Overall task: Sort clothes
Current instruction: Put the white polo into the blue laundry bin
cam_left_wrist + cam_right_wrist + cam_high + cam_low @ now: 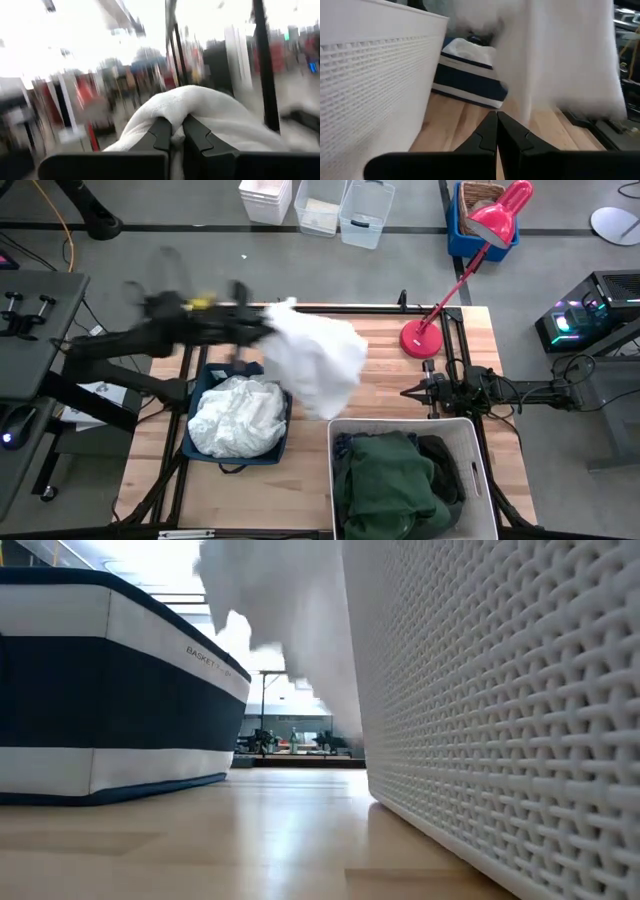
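My left gripper point(268, 323) is shut on a white cloth piece point(318, 360) held up above the table's middle; the cloth also shows in the low view point(290, 610) and the right wrist view point(565, 55). More white cloth point(238, 416) lies in the navy fabric bin point(205, 380). A dark green hoodie point(385, 480) and a dark garment point(440, 465) lie in the white plastic bin point(400, 424). My right gripper point(418, 391) is shut and empty, low at the right, next to the white bin. My left gripper pinches a bunched fold of the white cloth point(172, 131) between its two fingers point(161, 134). The fingers come level from the table's left side. The cloth hangs slack below and beyond them, lifted clear of the table.
A red desk lamp point(422, 338) stands at the table's far right, its head point(500, 215) beyond the far edge. Clear boxes point(345, 208) and a blue crate point(470, 225) sit on the floor beyond. The white bin stands at the table's near right, the navy bin at its middle left.
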`<state>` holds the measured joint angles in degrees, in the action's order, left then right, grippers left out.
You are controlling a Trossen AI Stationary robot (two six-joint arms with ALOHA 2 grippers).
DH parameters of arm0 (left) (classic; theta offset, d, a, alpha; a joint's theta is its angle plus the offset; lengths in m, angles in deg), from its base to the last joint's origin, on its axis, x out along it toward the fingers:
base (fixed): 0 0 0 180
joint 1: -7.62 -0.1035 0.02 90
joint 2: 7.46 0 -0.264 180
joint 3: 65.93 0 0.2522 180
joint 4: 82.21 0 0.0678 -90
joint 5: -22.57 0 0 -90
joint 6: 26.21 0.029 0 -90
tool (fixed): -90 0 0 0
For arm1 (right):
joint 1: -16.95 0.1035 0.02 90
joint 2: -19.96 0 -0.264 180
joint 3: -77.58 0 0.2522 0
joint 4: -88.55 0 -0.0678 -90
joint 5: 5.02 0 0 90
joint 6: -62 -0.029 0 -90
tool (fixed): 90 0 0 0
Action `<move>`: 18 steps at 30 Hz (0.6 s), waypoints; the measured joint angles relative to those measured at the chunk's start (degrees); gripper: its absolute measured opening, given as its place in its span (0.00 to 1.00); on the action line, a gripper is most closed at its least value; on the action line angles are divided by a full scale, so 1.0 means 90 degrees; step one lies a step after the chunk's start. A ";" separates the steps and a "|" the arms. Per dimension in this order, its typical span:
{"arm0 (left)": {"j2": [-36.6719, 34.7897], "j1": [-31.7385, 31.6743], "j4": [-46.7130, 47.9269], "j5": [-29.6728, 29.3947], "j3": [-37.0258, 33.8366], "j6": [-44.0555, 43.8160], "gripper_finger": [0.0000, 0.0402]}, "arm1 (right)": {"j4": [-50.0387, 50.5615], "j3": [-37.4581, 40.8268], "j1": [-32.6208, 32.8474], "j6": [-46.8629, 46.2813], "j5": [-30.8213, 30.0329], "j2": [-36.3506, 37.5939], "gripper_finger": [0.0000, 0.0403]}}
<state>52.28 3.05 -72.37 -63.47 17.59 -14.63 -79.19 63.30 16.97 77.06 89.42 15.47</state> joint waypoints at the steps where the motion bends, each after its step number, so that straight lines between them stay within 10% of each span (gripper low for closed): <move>1: -0.0304 0.0074 -0.0085 -0.0123 0.0000 0.0076 0.01 | 0.0008 -0.0001 0.0000 0.0007 -0.0069 -0.0001 0.00; 9: -0.2236 0.0271 0.0162 -0.1464 0.0019 0.0221 0.01 | 0.0029 0.0000 0.0002 0.0000 -0.0154 0.0000 0.00; 18: -0.3081 0.0271 0.3982 -0.2816 0.0010 -0.1835 0.01 | 0.0031 -0.0001 0.0002 -0.0001 -0.0164 0.0000 0.00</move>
<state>24.55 5.49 -36.52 -88.82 17.68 -31.14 -78.91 63.29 16.99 77.05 87.95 15.47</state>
